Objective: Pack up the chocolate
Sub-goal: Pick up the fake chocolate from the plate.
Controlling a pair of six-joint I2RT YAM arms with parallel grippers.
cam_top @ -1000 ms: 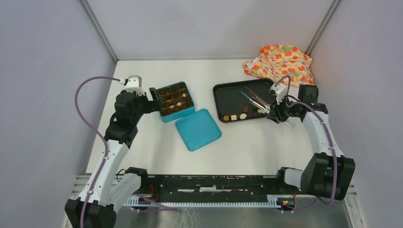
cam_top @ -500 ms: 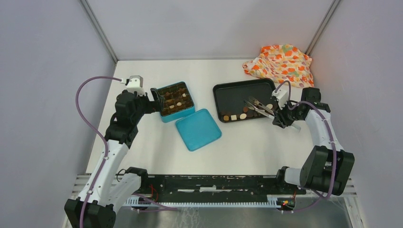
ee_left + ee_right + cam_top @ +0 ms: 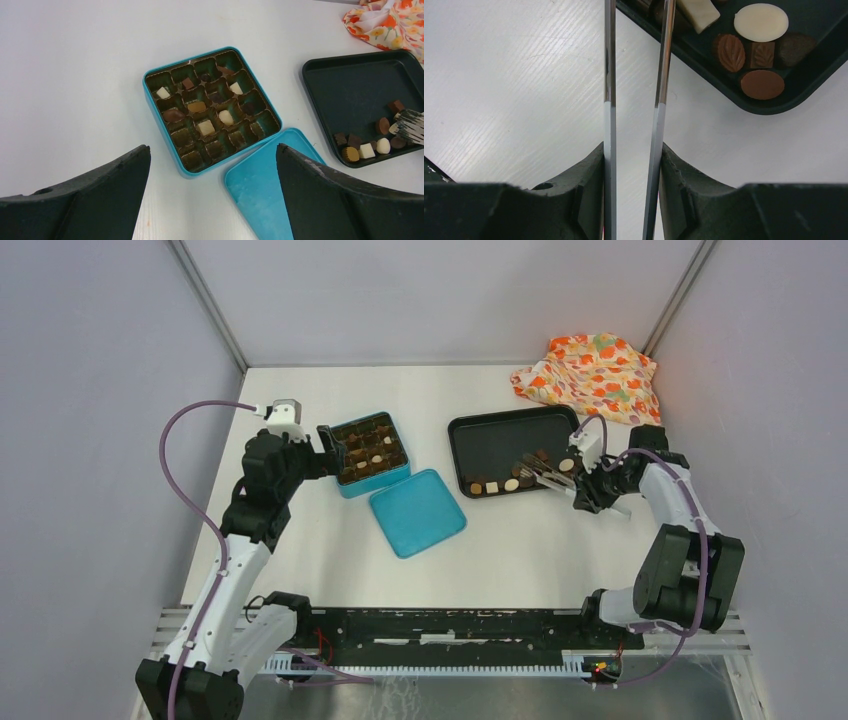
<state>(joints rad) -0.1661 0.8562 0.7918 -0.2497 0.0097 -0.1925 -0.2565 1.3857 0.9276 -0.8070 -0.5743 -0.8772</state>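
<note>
Left wrist view: teal tin (image 3: 186,174), toward counter's (image 3: 75,75) left edge, part-filled with chocolate (image 3: 205,127); black tray (image 3: 350,95) holds more; left pincer (image 3: 211,155) released, right pincer (image 3: 631,150) grasps tongs (image 3: 609,60).

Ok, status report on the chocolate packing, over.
Right gripper shut on tongs, tips at chocolates in tray. Left gripper open, empty, by tin. Tin part filled, lid off beside it. Nothing blocking.

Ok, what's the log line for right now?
right pincer: shut on tongs | tongs: tips over tray, beside chocolates | left pincer: open, facing teal tin
</note>
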